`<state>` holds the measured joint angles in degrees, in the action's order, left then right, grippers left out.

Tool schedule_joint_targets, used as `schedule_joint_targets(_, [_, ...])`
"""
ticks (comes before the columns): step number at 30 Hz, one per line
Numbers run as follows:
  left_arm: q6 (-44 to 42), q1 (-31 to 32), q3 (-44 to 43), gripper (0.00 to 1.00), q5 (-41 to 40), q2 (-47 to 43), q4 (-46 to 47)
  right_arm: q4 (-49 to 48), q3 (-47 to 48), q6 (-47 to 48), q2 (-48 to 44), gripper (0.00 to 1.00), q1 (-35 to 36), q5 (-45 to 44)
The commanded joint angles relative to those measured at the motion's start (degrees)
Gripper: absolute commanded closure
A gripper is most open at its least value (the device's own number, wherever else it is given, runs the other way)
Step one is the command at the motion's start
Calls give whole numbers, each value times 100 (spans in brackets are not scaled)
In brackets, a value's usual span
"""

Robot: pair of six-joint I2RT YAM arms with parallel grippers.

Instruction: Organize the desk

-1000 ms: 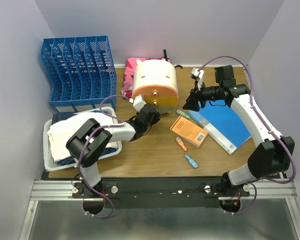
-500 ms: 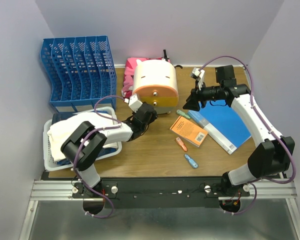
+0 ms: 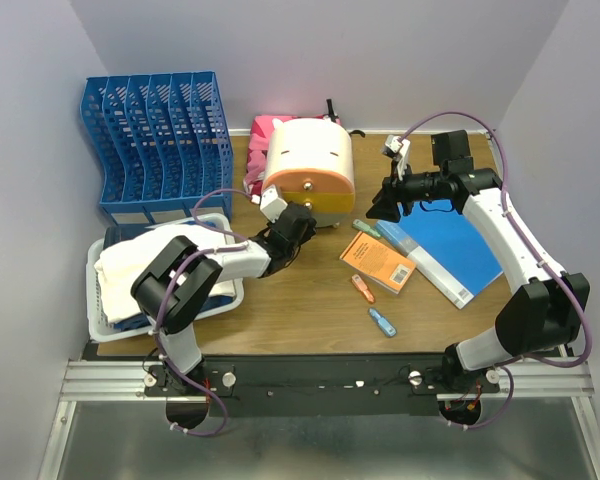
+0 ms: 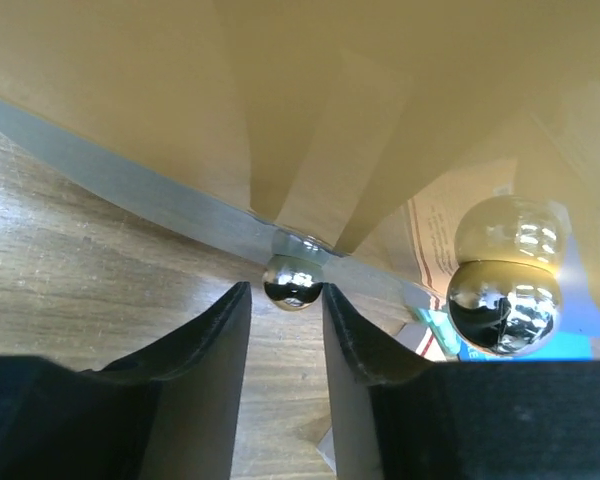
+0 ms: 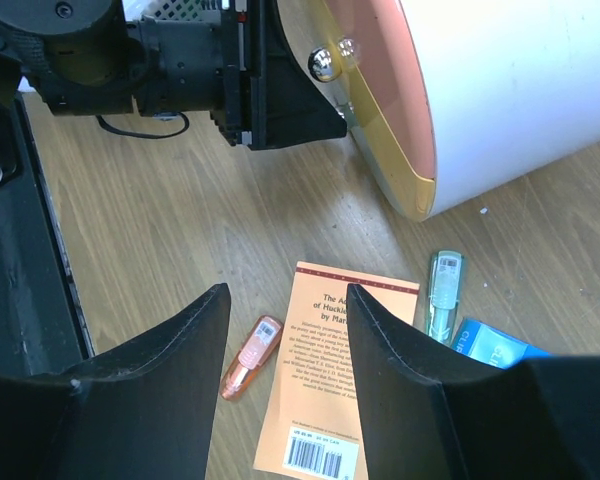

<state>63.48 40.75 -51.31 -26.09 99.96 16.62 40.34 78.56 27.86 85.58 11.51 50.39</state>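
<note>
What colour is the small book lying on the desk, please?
The book is orange, clearest in the right wrist view.

Book (image 3: 377, 262) right of drum (image 3: 311, 172) — tray (image 3: 102, 325) far left.

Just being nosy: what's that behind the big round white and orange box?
A pink thing, maybe a bag, peeks out behind the round box, with something black at its top. The box covers most of it, so what it is remains unclear.

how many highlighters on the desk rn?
3. The green one lies just beyond the book, the orange one just in front of it, and the blue one nearest the front rail. More may be hidden under the arms.
</note>
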Motion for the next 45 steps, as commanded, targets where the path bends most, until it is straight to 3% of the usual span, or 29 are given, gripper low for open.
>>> schedule_joint_targets(1, [-20, -67, -143, 64, -2, 190, 8, -70, -105, -43, -94, 42, -61, 164])
schedule_joint_targets(4, [-20, -67, -11, 76, 7, 103, 78, -70, -113, -35, -103, 42, -70, 164])
schedule_joint_targets(10, [-56, -68, 383, 84, 218, -196, 245, -70, -140, -26, -94, 42, -70, 164])
schedule_joint_targets(19, [111, 38, 1429, 85, 902, -1066, 359, -193, -359, -35, -68, 42, -70, 111])
schedule_joint_targets(27, [121, 205, 1607, 83, 1378, -1470, 263, -412, -737, -87, 222, 42, -70, -318])
schedule_joint_targets(30, [68, 293, 1615, 80, 1308, -1654, 87, -421, -729, -52, 502, 42, -78, -503])
schedule_joint_targets(32, [68, 293, 1633, 73, 1273, -1752, -53, -465, -685, -78, 678, 42, -78, -626])
schedule_joint_targets(37, [-37, 293, 1571, 40, 1053, -2130, -431, -562, -457, -228, 1302, 45, -78, -1171])
schedule_joint_targets(40, [-108, 284, 1554, 28, 931, -2367, -660, -676, -395, -307, 1583, 46, -61, -1391])
schedule_joint_targets(45, [-406, 284, 1589, 23, 886, -2858, -941, -817, -193, -351, 1944, 47, -8, -1646])
